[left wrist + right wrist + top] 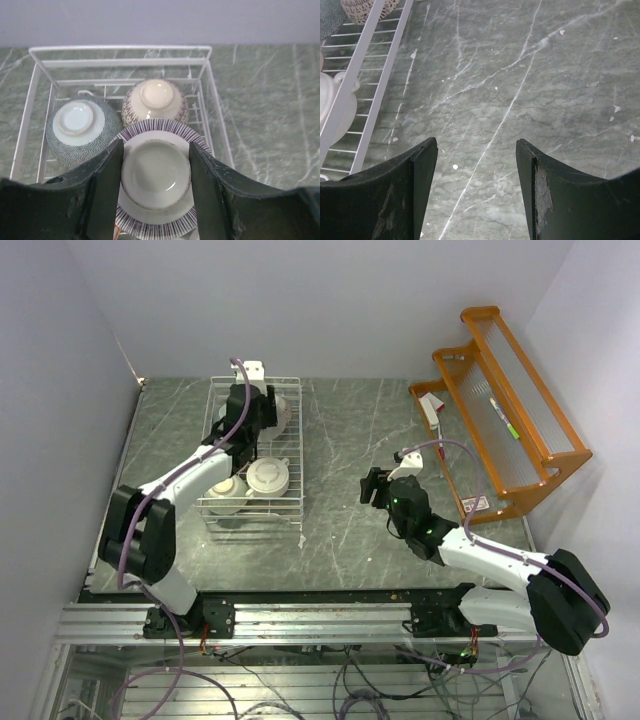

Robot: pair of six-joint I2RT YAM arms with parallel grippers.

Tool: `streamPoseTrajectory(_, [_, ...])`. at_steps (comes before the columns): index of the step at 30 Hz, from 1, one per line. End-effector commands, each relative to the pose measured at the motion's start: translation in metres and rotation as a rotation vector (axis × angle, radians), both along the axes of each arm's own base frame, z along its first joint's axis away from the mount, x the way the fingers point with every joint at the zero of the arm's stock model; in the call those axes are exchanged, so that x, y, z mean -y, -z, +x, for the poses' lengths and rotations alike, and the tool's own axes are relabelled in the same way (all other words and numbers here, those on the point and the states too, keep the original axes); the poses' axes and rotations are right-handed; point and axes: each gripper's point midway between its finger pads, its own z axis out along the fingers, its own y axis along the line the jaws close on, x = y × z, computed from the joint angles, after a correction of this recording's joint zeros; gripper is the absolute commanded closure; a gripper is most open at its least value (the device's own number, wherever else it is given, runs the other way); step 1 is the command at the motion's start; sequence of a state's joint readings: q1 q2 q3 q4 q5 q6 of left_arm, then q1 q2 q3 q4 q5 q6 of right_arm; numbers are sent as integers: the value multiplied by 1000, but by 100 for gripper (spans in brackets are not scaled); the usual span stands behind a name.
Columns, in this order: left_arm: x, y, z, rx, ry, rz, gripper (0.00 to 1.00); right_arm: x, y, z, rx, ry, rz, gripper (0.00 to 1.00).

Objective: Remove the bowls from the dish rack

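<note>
White wire dish rack (120, 49): my left claw (156, 150) pinches the foot of the upturned striped bowl (155, 175); my right claw (476, 145) hangs spread; shelf sticker (476, 504) unreadable.

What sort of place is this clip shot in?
Probably a robot lab cell, not a kitchen: plain walls box in a marbled table, a metal rail runs along its near edge, loose cables tangle below.
</note>
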State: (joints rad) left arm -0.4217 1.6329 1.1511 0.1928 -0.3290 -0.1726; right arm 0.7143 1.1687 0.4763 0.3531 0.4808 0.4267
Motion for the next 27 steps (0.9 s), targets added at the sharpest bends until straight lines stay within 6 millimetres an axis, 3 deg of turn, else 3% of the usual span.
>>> streamPoseTrajectory(1, [9, -61, -7, 121, 48, -121, 93, -2, -19, 3, 41, 2, 44, 36])
streamPoseTrajectory(6, [31, -75, -25, 124, 166, -247, 93, -7, -28, 1, 54, -30, 71, 37])
streamPoseTrajectory(13, [50, -81, -52, 114, 275, -410, 93, -43, -37, -6, 14, -264, 167, 35])
streamPoseTrajectory(19, [59, -87, -77, 130, 357, -531, 93, -59, -50, -14, 5, -436, 327, 27])
streamPoseTrajectory(27, [65, -84, -102, 139, 423, -635, 93, -85, -76, -44, -9, -685, 580, 14])
